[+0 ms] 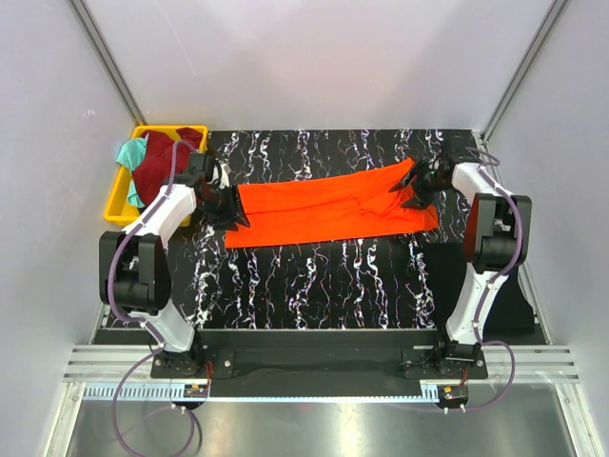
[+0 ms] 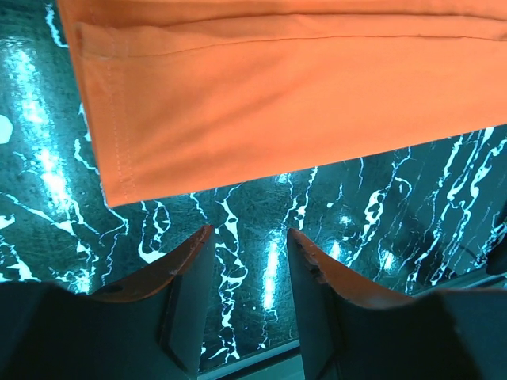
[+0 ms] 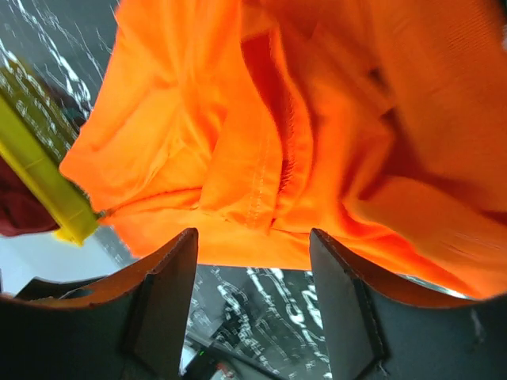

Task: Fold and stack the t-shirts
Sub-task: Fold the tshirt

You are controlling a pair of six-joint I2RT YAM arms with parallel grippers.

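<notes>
Top view: the orange t-shirt (image 1: 333,208) lies as a long strip across the marbled desk (image 1: 314,286), between the left end effector (image 1: 231,211) and the right end effector (image 1: 419,186). The maroon t-shirt (image 1: 157,162) and teal t-shirt (image 1: 131,152) sit in the yellow bin (image 1: 119,200).
Left wrist view: jaws parted, empty, shirt hem just ahead.
Right wrist view: jaws parted, empty, bunched orange cloth just beyond them.
</notes>
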